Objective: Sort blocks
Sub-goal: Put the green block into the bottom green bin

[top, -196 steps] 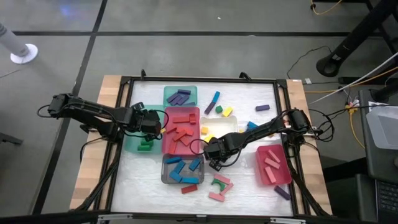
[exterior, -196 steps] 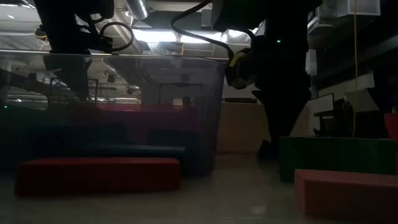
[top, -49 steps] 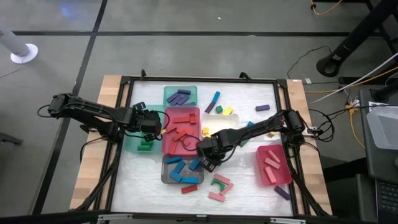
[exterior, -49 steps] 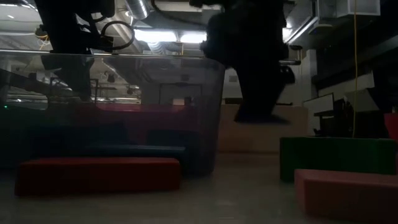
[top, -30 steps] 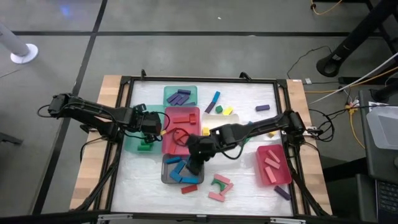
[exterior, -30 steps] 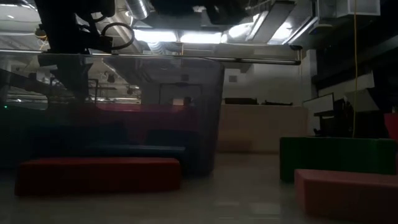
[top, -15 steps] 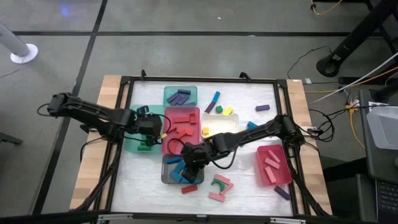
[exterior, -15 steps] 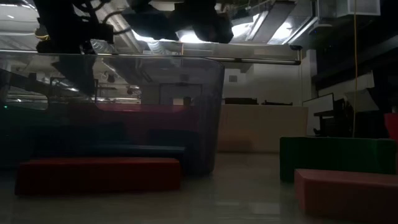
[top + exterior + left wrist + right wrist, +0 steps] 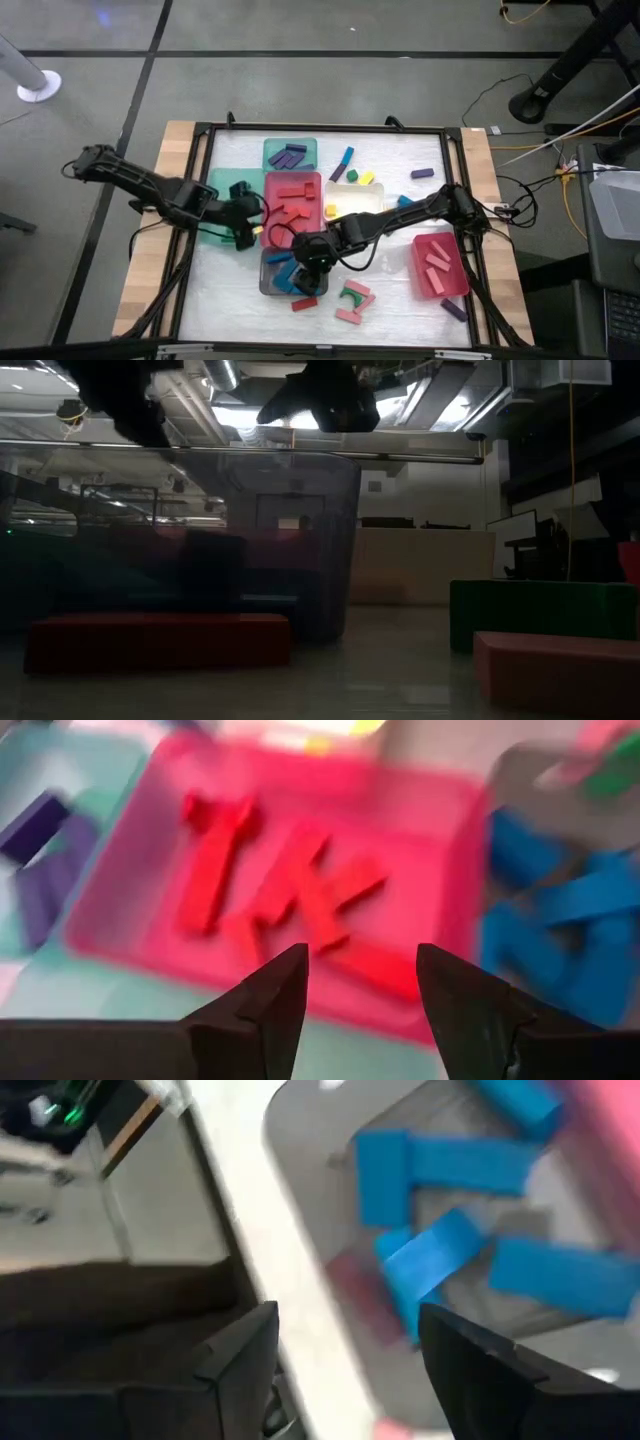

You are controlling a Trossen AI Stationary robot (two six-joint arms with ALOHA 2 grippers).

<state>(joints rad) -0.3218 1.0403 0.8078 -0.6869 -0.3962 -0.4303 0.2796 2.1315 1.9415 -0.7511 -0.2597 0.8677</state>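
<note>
Blue blocks (image 9: 283,272) lie in a grey tray (image 9: 266,288) near the table's front. My right gripper (image 9: 308,268) hangs open over this tray; in the right wrist view its fingers (image 9: 345,1330) stand apart above a tilted blue block (image 9: 432,1258) and touch nothing. My left gripper (image 9: 247,232) is open too, at the near corner of the green tray (image 9: 213,228). It looks toward the red tray (image 9: 300,830), where red blocks (image 9: 215,860) lie flat. Nothing is between its fingers (image 9: 362,975).
A teal tray with purple blocks (image 9: 290,153), a white tray (image 9: 355,201) and a tray with pink blocks (image 9: 438,265) stand around. Loose pieces lie on the mat: a red bar (image 9: 304,303), a green arch, pink bars, purple bars (image 9: 453,310).
My right gripper has gone toward the table's near edge and a little left, and now stands over the grey tray. My left gripper has drawn back from the red tray's side toward the near edge, to the green tray's near corner.
</note>
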